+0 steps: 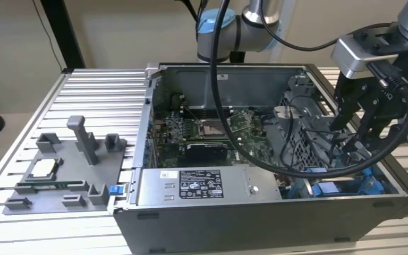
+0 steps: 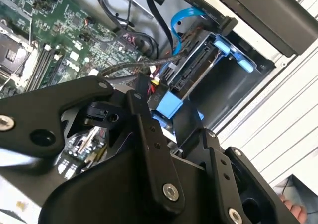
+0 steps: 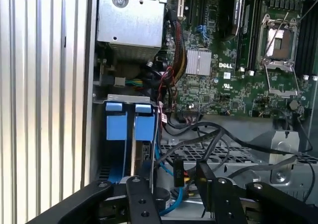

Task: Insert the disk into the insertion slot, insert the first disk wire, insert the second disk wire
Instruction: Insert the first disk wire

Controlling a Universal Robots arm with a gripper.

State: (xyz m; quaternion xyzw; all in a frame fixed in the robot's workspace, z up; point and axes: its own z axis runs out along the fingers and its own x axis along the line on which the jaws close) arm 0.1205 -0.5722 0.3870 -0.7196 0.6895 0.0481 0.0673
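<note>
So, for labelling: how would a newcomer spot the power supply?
Find the open computer case on the slatted table. Along its camera-facing edge lies the power supply: a grey box whose white label sets it apart from the green board behind.

The disk (image 2: 195,65), a flat rectangular hard drive clipped in a bright blue plastic carrier frame, sits inside the insertion slot (image 2: 226,97), a drive-sized grey bay with blue plastic clips. In the exterior view this slot (image 1: 346,185) lies in the lower right of the frame, with blue plastic showing in it. In the second wrist view the disk shows a dark face, and a thin flat blue wire (image 2: 180,25) curves just beside its connector edge. Whether this wire is plugged in, I cannot tell. In the first wrist view two blue carrier tabs (image 3: 129,127) stand side by side.
</note>
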